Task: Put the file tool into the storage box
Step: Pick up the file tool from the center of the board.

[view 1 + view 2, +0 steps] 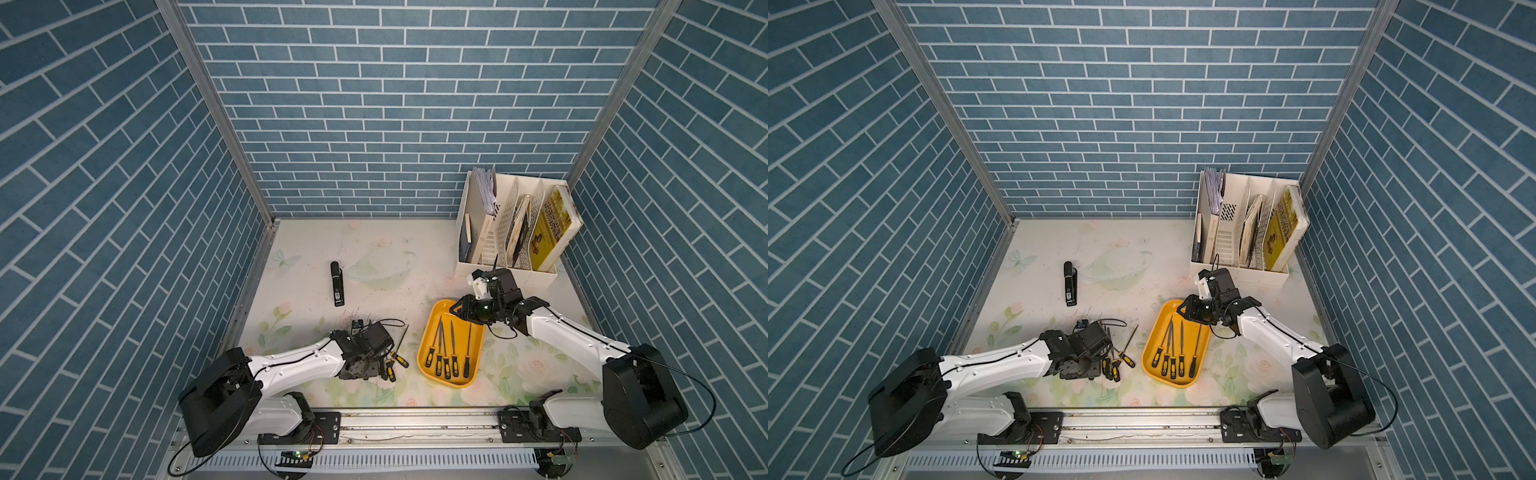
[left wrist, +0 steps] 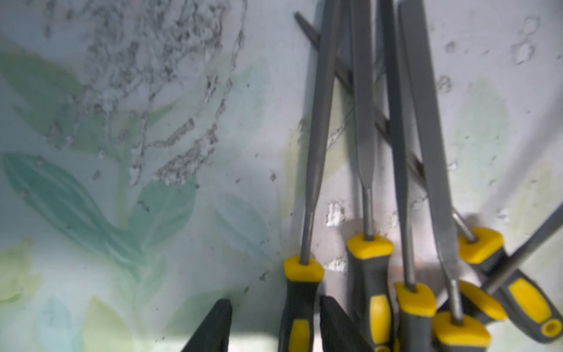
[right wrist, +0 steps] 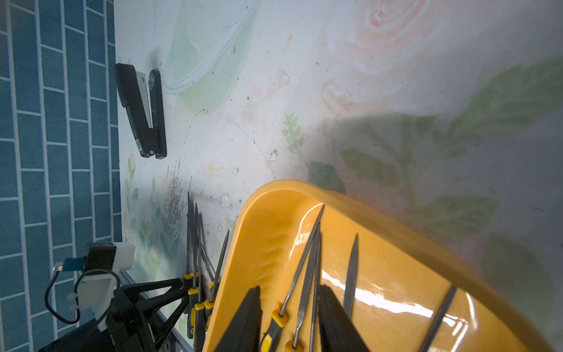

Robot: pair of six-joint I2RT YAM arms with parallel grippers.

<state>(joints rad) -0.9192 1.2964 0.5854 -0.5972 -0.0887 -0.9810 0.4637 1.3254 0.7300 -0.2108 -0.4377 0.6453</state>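
Observation:
Several grey files with black-and-yellow handles lie bunched on the table (image 2: 122, 213) beside the storage box. In the left wrist view my left gripper (image 2: 275, 326) is low over their handle ends. It is open, its fingers either side of one file's handle (image 2: 300, 304), one finger against the handle and a gap on the other side. The same loose files (image 1: 392, 365) show in both top views. The storage box (image 1: 422, 353), a shallow yellow-orange tray, holds several files (image 1: 446, 353). My right gripper (image 3: 291, 320) hangs open above the tray's far end (image 3: 274, 231), holding nothing.
A black stapler (image 1: 337, 284) lies on the table at the left, away from both arms. A tall white book rack (image 1: 515, 232) with books stands at the back right, just behind the right wrist. Blue brick walls close three sides.

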